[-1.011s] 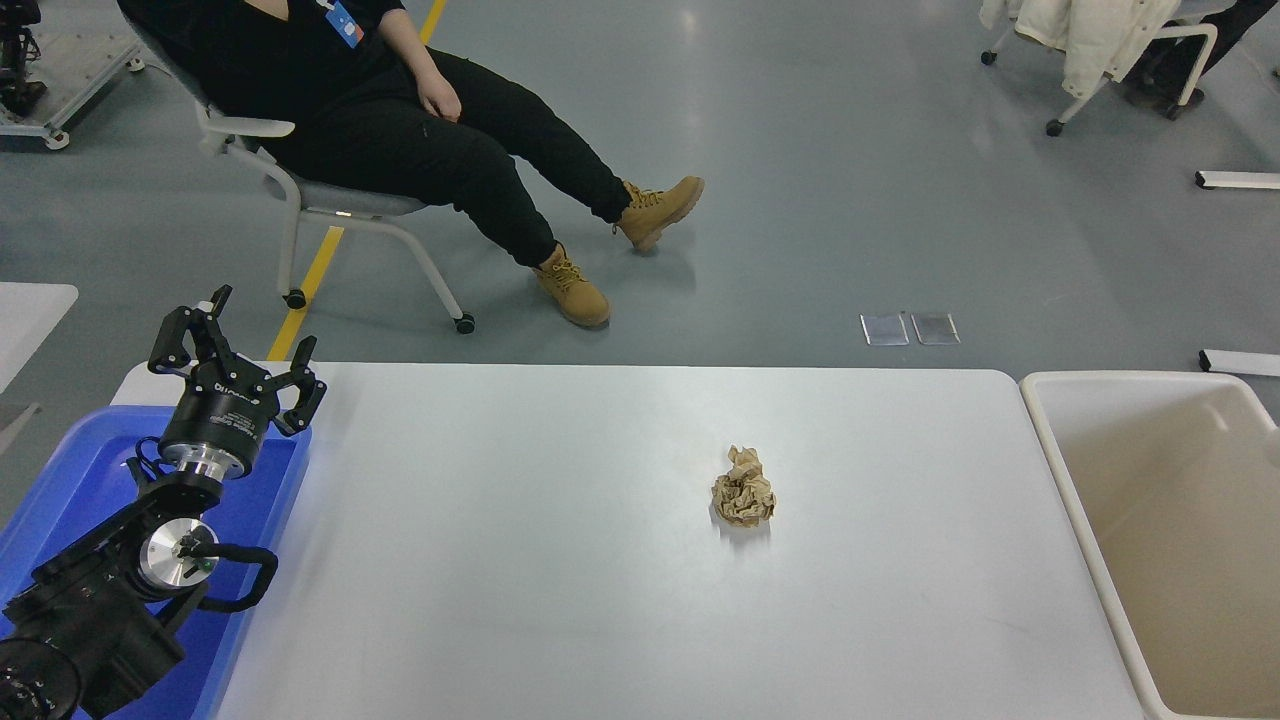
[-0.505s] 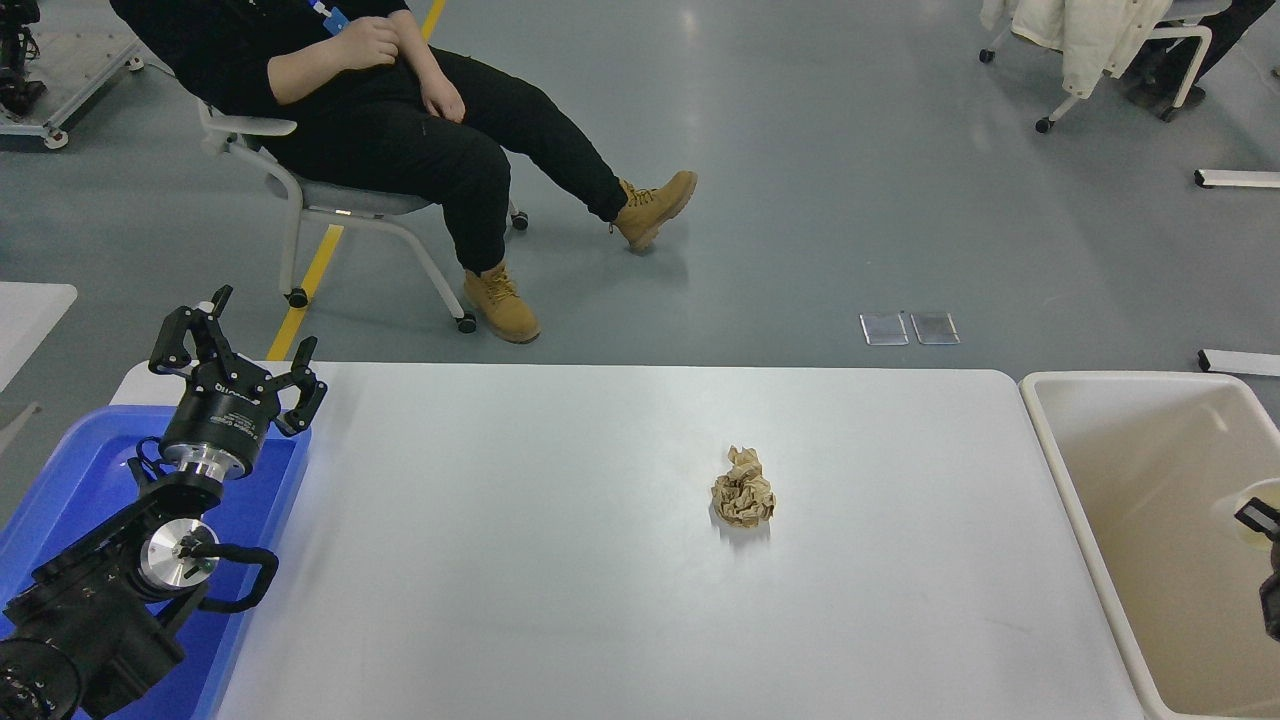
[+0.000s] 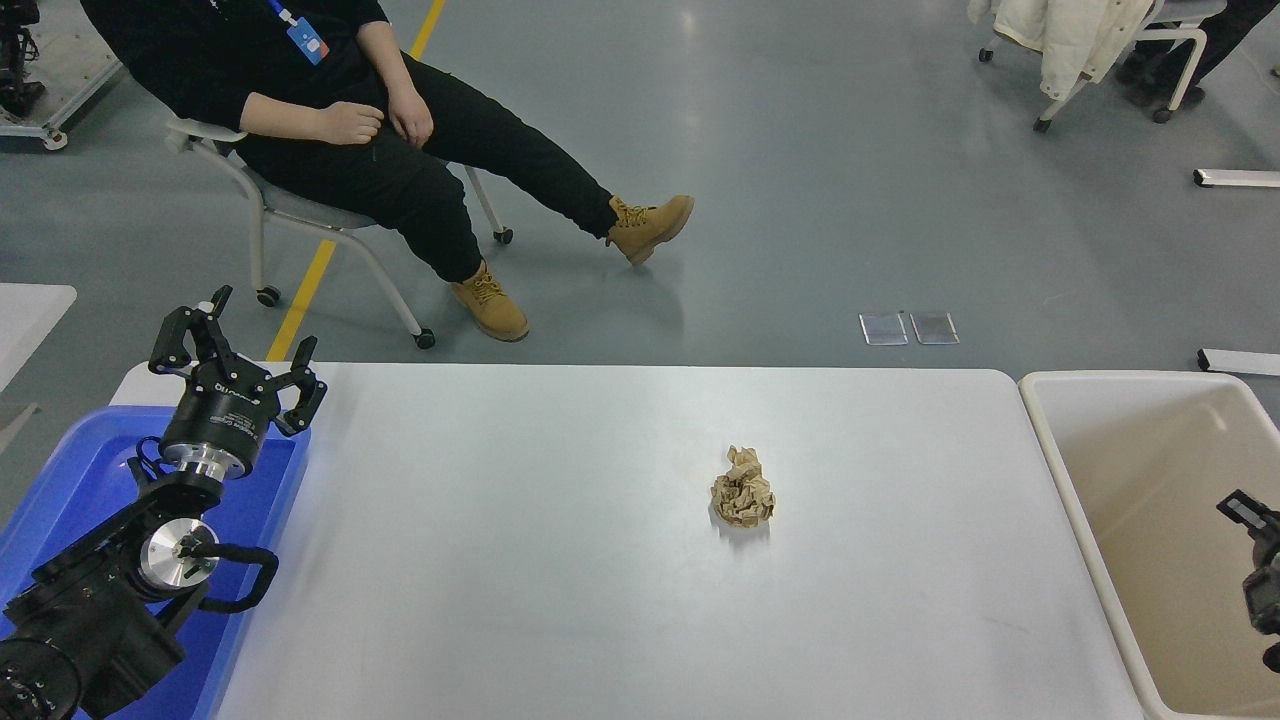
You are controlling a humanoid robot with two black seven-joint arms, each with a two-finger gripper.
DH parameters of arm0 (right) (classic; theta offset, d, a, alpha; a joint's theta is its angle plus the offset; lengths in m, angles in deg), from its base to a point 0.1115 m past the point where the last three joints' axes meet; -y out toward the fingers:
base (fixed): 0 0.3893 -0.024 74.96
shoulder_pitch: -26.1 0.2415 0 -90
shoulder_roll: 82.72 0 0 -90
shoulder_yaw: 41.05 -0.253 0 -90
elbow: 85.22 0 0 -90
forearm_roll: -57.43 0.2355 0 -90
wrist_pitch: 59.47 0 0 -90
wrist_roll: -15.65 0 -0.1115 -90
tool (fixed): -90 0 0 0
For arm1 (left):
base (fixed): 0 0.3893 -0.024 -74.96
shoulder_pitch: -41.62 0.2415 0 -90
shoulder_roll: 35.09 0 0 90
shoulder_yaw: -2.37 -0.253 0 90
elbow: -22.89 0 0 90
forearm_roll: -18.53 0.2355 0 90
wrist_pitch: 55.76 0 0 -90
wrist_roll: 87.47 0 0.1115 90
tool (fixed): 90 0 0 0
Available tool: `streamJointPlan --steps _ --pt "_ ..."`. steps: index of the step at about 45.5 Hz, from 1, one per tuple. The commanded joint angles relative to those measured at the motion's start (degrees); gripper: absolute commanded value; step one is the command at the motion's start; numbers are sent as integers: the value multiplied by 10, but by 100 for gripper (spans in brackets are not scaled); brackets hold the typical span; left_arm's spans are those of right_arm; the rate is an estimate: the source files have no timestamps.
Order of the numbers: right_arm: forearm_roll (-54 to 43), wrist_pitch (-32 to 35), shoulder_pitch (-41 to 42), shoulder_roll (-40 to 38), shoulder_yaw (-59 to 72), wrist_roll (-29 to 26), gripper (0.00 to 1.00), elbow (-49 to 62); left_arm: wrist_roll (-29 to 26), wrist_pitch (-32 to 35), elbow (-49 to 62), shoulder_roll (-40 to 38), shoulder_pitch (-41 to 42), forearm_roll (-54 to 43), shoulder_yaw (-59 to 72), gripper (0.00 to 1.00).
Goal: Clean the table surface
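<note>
I see the white tabletop (image 3: 520,560) filling the lower frame, bare except for 1 crumpled brown paper wad (image 3: 743,488) right of centre. At 9 o'clock a blue tray (image 3: 60,470) sits under the parked left gripper (image 3: 235,352), fingers spread. At 3 o'clock, over the beige bin (image 3: 1120,560), the right gripper (image 3: 1255,560) pokes in; I cannot tell its state. At 11 o'clock a person (image 3: 370,130) sits on a chair on the grey floor.

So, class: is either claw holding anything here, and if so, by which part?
The left claw is open and holds nothing, parked over the blue tray. The right claw barely shows at the edge; its hold cannot be told. The crumpled paper lies untouched.
</note>
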Motion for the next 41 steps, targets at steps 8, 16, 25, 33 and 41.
streamJointPlan --steps 8,16,25,33,41 --pt "139 31 187 -87 6 0 99 -52 0 0 0 0 0 -1 0 100" --pt "175 28 247 -109 -65 8 99 -123 0 0 0 0 0 -1 0 100" --pt "196 35 303 -121 -140 10 99 -173 0 0 0 0 0 0 0 100" --pt "256 52 351 -137 -249 9 99 -212 0 0 0 0 0 -1 0 100" --pt "263 86 341 -149 -445 10 99 -319 0 0 0 0 0 -1 0 100"
